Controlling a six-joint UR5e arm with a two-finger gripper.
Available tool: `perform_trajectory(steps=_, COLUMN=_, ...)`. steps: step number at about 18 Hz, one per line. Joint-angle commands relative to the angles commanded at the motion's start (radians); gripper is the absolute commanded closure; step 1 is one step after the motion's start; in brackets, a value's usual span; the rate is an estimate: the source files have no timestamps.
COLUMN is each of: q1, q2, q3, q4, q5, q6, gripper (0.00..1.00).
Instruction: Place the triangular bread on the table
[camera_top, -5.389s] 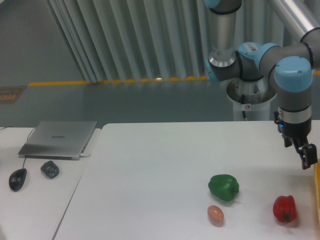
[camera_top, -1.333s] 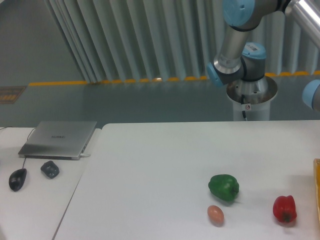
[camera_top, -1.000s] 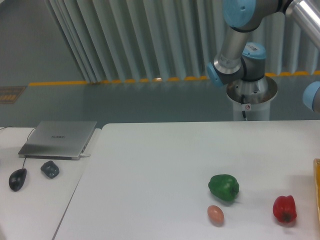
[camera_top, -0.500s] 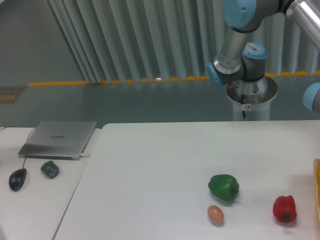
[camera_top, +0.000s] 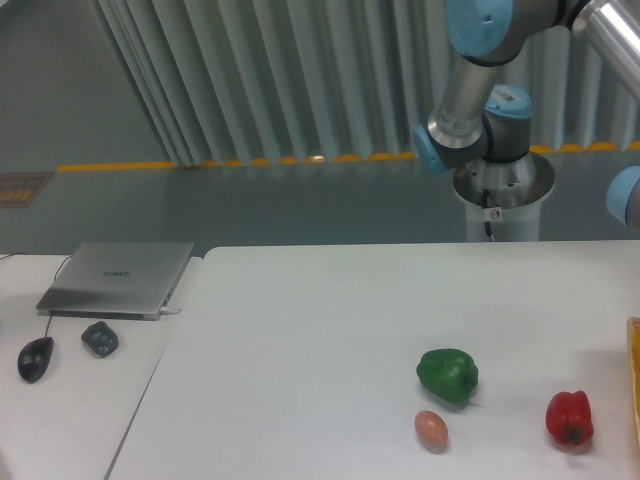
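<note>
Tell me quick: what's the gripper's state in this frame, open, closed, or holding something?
Gripper: not in view; only part of the arm shows, reaching off the right edge. The triangular bread isn't visible either.

The robot arm is built of smooth silver-grey metal tubes joined by rounded joints with light-blue caps. One blue cap sits at the top edge, another on the joint housing lower down, which carries a small pale label. The arm stands on a round silver base atop a white pedestal bearing a small red-and-white sticker, with a thin dark cable hanging below. A further blue-capped joint shows at the far right edge.
</note>
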Motion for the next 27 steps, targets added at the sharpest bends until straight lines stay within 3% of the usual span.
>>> perform_trajectory(steps=4, q1=-0.002, q2=-0.005, q3=0.0, q4=0.0, q5=0.002, q6=-0.002, gripper=0.08)
perform_trajectory(steps=9, q1=-0.002, q2=-0.003, q3=0.002, q4=0.0, q5=0.002, q6=-0.02, gripper=0.31)
perform_trajectory(steps=11, q1=-0.002, q2=-0.003, q3=0.002, q4=-0.002, q5=0.003, q6=-0.023, gripper=0.48)
perform_trajectory(steps=13, q1=-0.002, q2=-0.002, q3=0.002, q4=-0.003, q5=0.003, q6=-0.025, gripper=0.49)
perform_trajectory(steps=14, q1=-0.002, q2=-0.002, q3=0.003, q4=-0.003, q5=0.003, q6=-0.031, gripper=0.58)
perform_trajectory(steps=22, q1=-0.003, q2=0.0, q3=0.008, q4=-0.009, q5=0.005, q6=-0.069, gripper=0.75)
perform_trajectory(steps=27, q1=0.0, q2=0.009, q3=0.034, q4=-0.027, q5=0.002, q6=-0.069, gripper=0.78)
